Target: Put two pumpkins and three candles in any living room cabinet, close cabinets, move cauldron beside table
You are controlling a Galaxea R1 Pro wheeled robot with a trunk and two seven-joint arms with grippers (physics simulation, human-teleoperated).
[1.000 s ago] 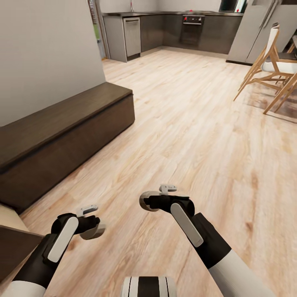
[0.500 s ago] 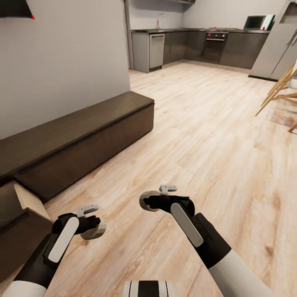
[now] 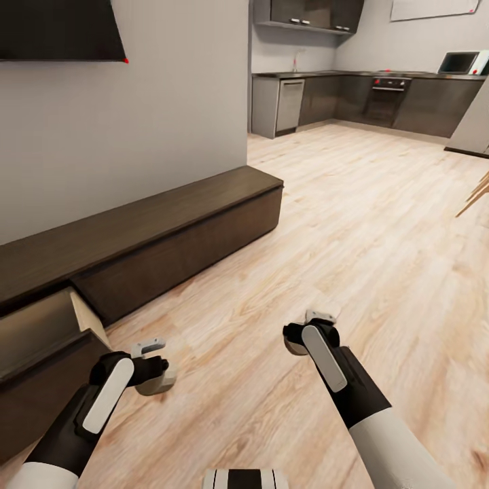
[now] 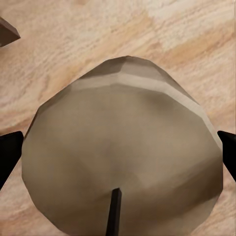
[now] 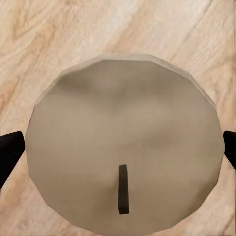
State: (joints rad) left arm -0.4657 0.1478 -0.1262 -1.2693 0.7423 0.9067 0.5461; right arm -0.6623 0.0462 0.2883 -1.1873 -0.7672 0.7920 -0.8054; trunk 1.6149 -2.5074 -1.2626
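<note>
A wooden floor (image 3: pixel 326 224) runs toward a kitchen at twelve o'clock, the cabinet (image 3: pixel 136 238) at ten, one drawer (image 3: pixel 41 339) open. The left gripper (image 3: pixel 157 375) clamps one candle (image 4: pixel 123 162); the right gripper (image 3: pixel 300 339) clamps another candle (image 5: pixel 125 142).

The cabinet (image 3: pixel 156 231) is lying along the wall at the left, its near drawer (image 3: pixel 47 339) standing open; kitchen units (image 3: pixel 353 95) are sitting far behind.
</note>
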